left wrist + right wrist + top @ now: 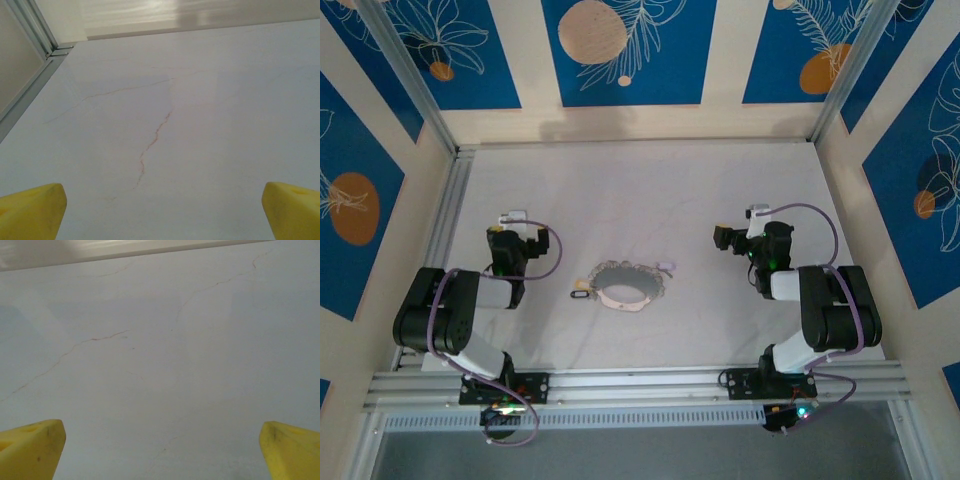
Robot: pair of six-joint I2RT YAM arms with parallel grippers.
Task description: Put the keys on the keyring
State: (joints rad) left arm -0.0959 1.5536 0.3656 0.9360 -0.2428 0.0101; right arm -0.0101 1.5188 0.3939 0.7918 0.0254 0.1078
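Your left tool [160,212] and right tool [160,452] stand open, empty. The keys [667,266] lie tiny and flat on the counter [650,190]: your grip may skid off, or drag the floppy keyring [625,299].

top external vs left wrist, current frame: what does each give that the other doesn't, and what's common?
Top external: keyring mid-table, pale key by its upper right, brassy key to its left, right gripper, blue patterned walls.
Left wrist: close view of the yellow jaws spread wide over bare tabletop, with fine brownish veins in the surface.
Both: left gripper, white table, aluminium frame rail along the left edge.
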